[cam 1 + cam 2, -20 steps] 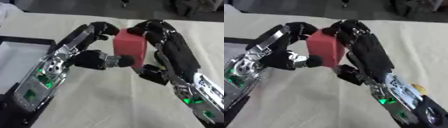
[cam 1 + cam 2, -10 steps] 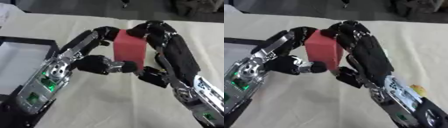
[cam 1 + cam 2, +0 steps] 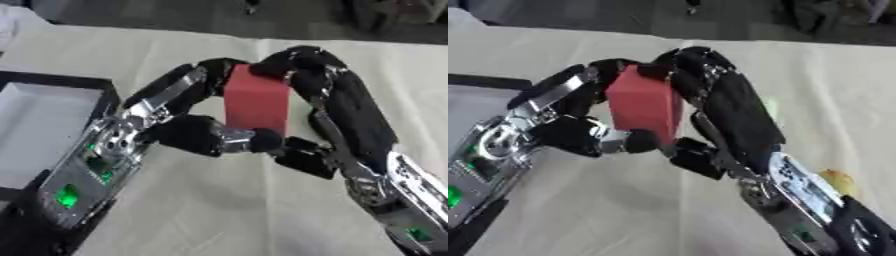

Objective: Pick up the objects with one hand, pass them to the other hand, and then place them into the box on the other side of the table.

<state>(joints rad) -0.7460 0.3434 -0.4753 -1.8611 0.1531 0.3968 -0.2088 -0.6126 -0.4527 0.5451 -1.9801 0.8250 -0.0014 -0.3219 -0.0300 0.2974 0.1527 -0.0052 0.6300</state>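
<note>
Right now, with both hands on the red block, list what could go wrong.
1. Both the left hand and right hand curl round the red block; if the right one lets go too early, the block may drop.
2. The box lies left; a tilted block may catch its rim.

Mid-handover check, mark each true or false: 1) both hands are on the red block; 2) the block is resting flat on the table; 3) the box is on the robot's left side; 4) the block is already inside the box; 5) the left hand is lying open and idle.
1) True: the left hand and the right hand both have fingers curled on the red block.
2) False: the block is held between the two hands, upright and slightly tilted; no side of it lies on the table.
3) True: the box shows at the left edge.
4) False: the block is to the right of the box, not in it.
5) False: the left hand's fingers and thumb are closed round the block.
</note>
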